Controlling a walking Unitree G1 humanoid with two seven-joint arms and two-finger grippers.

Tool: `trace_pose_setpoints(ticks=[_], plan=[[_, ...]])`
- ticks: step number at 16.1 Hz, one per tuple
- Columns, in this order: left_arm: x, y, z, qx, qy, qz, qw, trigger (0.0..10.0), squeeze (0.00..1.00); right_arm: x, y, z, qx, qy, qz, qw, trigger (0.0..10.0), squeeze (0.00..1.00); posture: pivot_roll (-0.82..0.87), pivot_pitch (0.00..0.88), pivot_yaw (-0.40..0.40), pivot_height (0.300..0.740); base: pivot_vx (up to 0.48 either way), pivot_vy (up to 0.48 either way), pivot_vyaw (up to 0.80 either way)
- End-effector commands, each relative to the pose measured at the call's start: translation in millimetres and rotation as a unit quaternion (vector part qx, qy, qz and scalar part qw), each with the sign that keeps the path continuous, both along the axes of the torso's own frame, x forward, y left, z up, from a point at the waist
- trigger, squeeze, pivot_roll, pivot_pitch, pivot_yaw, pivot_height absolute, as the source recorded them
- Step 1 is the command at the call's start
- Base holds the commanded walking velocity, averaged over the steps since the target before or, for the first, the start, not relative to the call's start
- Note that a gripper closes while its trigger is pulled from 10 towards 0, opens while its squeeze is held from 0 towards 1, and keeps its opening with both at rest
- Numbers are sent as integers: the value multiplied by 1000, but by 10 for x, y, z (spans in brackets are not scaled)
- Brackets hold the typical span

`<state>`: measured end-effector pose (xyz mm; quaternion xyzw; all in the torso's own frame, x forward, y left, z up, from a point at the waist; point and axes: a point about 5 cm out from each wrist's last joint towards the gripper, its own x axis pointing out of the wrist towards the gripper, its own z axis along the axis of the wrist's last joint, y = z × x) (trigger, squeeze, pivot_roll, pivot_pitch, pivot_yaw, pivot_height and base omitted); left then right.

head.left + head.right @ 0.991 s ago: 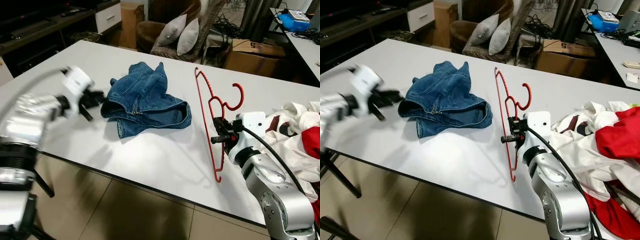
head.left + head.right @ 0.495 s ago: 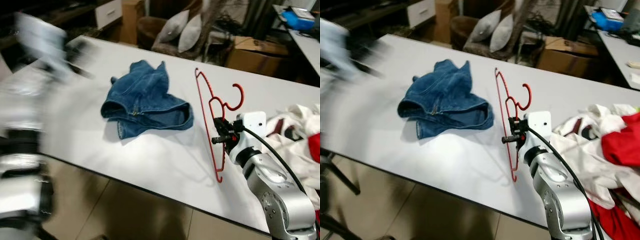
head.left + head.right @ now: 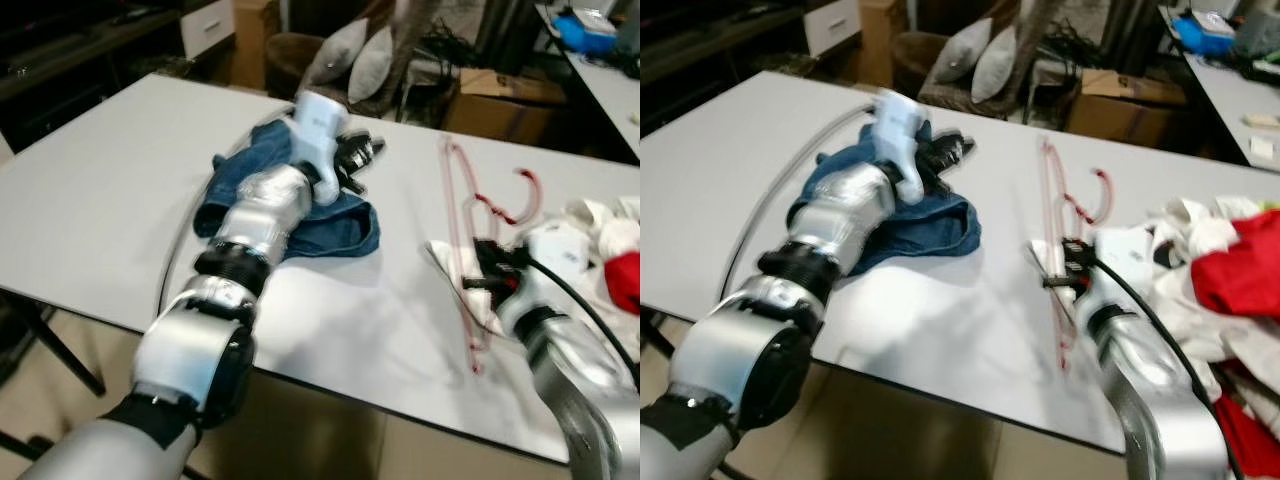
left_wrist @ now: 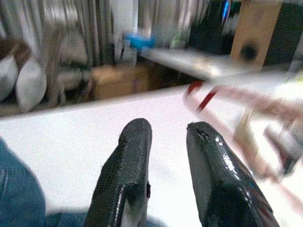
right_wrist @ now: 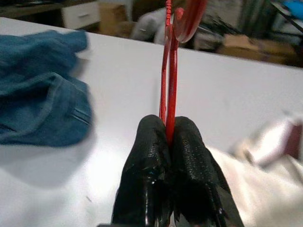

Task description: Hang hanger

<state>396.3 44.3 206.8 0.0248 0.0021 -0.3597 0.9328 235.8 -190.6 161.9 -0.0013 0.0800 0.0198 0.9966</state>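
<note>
Pinching hanger (image 5: 169,71) in right gripper (image 5: 169,137), long axis toward frame top; left gripper (image 4: 163,137) parted, centre frame.

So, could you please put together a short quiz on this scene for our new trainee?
1. True or false: the right end effector is shut on the red hanger.
2. Which garment lies beneath the left end effector? A. a white shirt B. blue jeans C. a red towel
3. Fill in: the fingers of the left end effector stand ____, with nothing between them.

Key: 1 true. 2 B. 3 open.
</note>
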Motion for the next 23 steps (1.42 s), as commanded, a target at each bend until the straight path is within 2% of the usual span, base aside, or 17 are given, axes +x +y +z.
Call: trace_pose_setpoints(ticks=[1, 2, 3, 5, 6, 8, 11, 12, 14, 15, 16, 18, 19, 20, 21, 22, 23], plan=[[21, 63, -184, 71, 13, 52, 996, 10000, 0, -42, -33, 48, -5, -5, -15, 1000, 10000, 0, -125, 0, 25, 740, 0, 0, 0], [44, 201, -312, 118, 17, 111, 987, 10000, 0, -69, -32, 55, -4, -6, -18, 1000, 10000, 0, -135, 0, 34, 740, 0, 0, 0], [46, 248, -356, 127, 22, 126, 984, 10000, 0, -79, -31, 57, -4, -5, -19, 1000, 10000, 0, -135, 0, 34, 740, 0, 0, 0], [47, 509, -514, 170, 32, 176, 969, 10000, 0, -108, -8, 53, -1, 0, -17, 1000, 10000, 0, -130, 0, 35, 740, 0, 0, 0], [50, 688, -562, 178, 41, 207, 961, 10000, 0, -95, 22, 46, 1, 2, -10, 1000, 10000, 0, -116, 0, 24, 740, 0, 0, 0], [52, 803, -580, 184, 44, 228, 955, 10000, 0, -74, 42, 48, 3, 3, -4, 1000, 10000, 0, -106, 0, 14, 740, 0, 0, 0], [-18, 1240, -729, 208, 65, 263, 940, 10000, 0, -4, 91, 58, 4, 5, 17, 1000, 10000, 0, -79, 0, -17, 740, 0, 0, 0], [-30, 1288, -743, 204, 66, 264, 940, 10000, 0, 5, 96, 58, 4, 5, 20, 1000, 10000, 0, -79, 0, -17, 740, 0, 0, 0], [3, 1234, -633, 125, 58, 251, 958, 10000, 0, 13, 102, 58, 4, 6, 23, 1000, 10000, 0, -72, 0, -29, 740, 0, 0, 0], [89, 1001, -299, -49, 28, 203, 978, 10000, 0, 23, 107, 60, 4, 6, 25, 1000, 10000, 0, -68, 0, -38, 740, 0, 0, 0], [114, 841, -127, -145, 23, 157, 977, 10000, 0, 28, 107, 64, 4, 5, 25, 1000, 10000, 0, -70, 0, -37, 740, 0, 0, 0], [98, 562, -71, -181, 40, 85, 979, 10000, 0, 29, 96, 78, 3, 5, 24, 1000, 10000, 0, -95, 0, -31, 740, 0, 0, 0], [13, 250, -219, -127, 59, 25, 990, 10000, 0, 5, 63, 97, -2, 4, 19, 1000, 10000, 0, -118, 0, -23, 740, 0, 0, 0], [-80, 56, -433, -55, 85, 0, 995, 10000, 0, -30, 31, 113, -7, 3, 13, 1000, 10000, 0, -149, 0, -7, 740, 0, 0, 0], [-103, 25, -495, -30, 89, -1, 996, 10000, 0, -40, 23, 117, -8, 3, 11, 1000, 10000, 0, -149, 0, -7, 740, 0, 0, 0], [-171, -16, -687, 49, 101, -2, 994, 10000, 0, -72, -7, 130, -12, 3, 3, 1000, 10000, 0, -160, 0, 0, 740, 0, 0, 0], [-187, 23, -788, 99, 103, 20, 990, 10000, 0, -93, -23, 138, -14, 3, -2, 1000, 10000, 0, -181, 0, 19, 740, 0, 0, 0]])
